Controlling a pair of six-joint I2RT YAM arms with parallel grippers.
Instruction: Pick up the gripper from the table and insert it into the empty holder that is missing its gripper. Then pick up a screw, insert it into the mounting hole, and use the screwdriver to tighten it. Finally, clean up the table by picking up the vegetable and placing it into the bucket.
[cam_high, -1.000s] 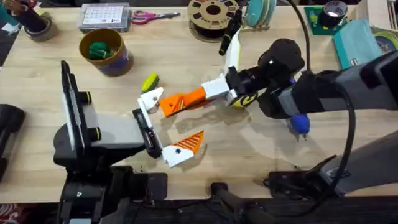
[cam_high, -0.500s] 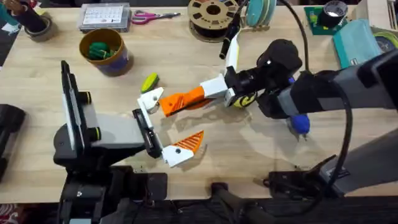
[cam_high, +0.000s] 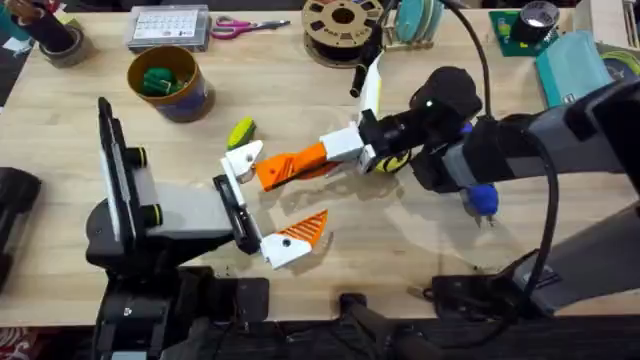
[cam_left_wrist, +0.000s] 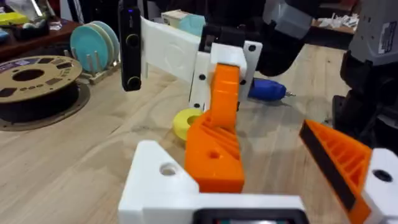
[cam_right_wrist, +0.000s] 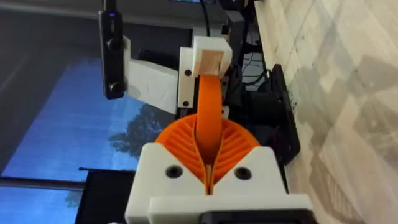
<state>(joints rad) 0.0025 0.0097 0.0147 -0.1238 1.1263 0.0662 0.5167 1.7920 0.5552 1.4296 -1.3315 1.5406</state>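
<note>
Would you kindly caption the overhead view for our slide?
Right claw presses the orange gripper tip into the left arm's empty white holder, beside the yellow-green vegetable.

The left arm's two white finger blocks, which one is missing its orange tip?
The holder, the block nearer the vegetable, is bare white. The other block, nearer the arms' bases, carries an orange ribbed tip.

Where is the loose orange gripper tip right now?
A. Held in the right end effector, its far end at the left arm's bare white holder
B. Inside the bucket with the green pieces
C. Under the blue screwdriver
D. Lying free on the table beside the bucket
A. In the overhead view the right end effector is shut on the gripper, whose far end meets the holder on the left arm.
</note>
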